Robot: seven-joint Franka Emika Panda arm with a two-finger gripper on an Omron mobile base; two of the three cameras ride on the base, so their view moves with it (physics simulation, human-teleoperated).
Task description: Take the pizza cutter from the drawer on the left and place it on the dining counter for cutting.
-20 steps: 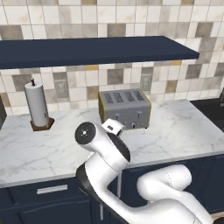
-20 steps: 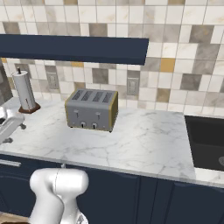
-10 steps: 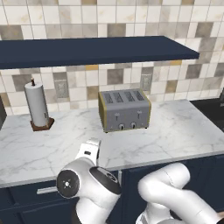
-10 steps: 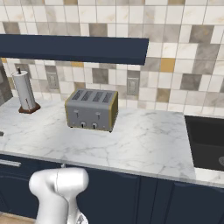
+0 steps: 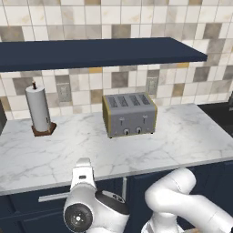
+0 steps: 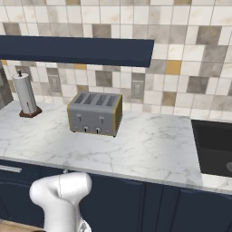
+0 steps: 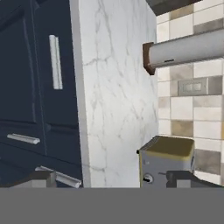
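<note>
Your hand [image 7: 111,179] is wide open and empty, rolled sideways before the closed drawer [image 7: 48,65]. Mind its handle [image 7: 55,62]: approach crooked and you'll likely slip off, or bump the table [image 5: 182,136] edge

A tiled wall [image 5: 113,20] is fronted by a navy shelf [image 5: 95,52]; a marble counter [image 5: 182,136] is carried on navy cabinets [image 6: 136,204].

Flat, even rendered light, soft shadow under the shelf [image 5: 100,52], slightly coarse, no glare.
</note>
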